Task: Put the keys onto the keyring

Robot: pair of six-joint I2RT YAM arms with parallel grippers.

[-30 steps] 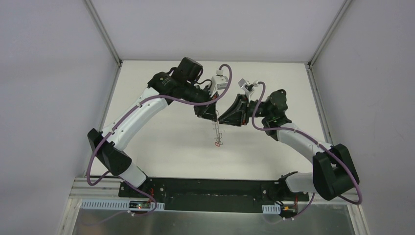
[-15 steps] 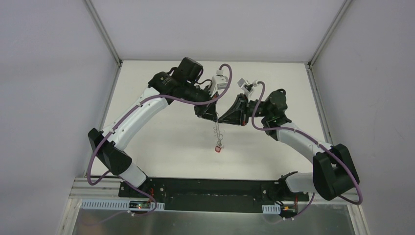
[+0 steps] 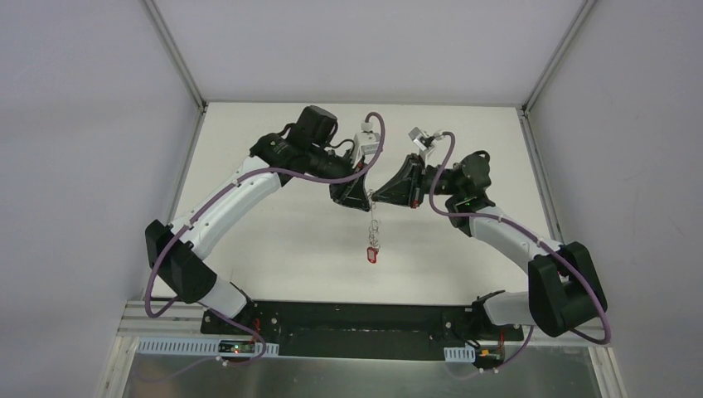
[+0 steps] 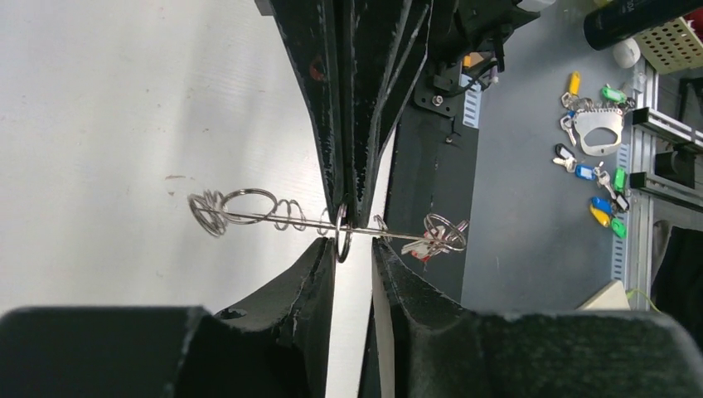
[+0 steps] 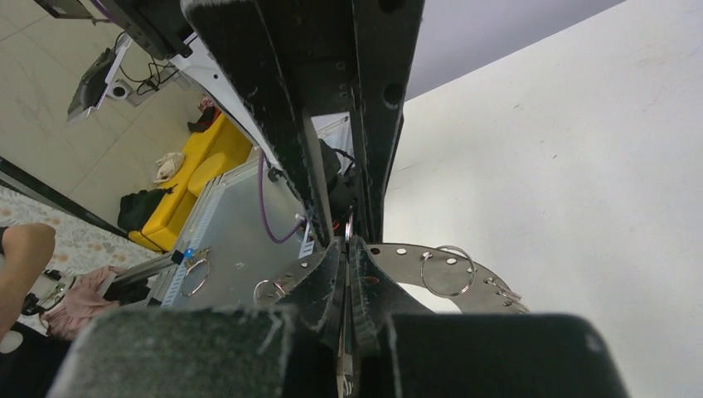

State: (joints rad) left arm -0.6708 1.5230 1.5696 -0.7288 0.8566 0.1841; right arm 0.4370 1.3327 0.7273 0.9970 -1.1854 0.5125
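Now right gripper (image 5: 347, 248) clamped shut on keyring (image 5: 391, 259) rim, mid-air. Left gripper (image 4: 353, 245) meets it tip to tip, jaws narrowly parted, wire loop (image 4: 342, 237) in gap, seemingly ungripped. Keyring hangs edge-on toward near side, red-headed key (image 3: 373, 254) at low end.

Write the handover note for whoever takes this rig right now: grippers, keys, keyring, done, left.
Right gripper: shut on the keyring, holding it in the air above the table.
Left gripper: open, fingertips either side of the ring, not clamping it.
Keys: a red-headed key hangs at the ring's low end; others too small to tell.
Done: the red key looks to be on the ring.
Left: check for remaining keys, then probably set the ring down.
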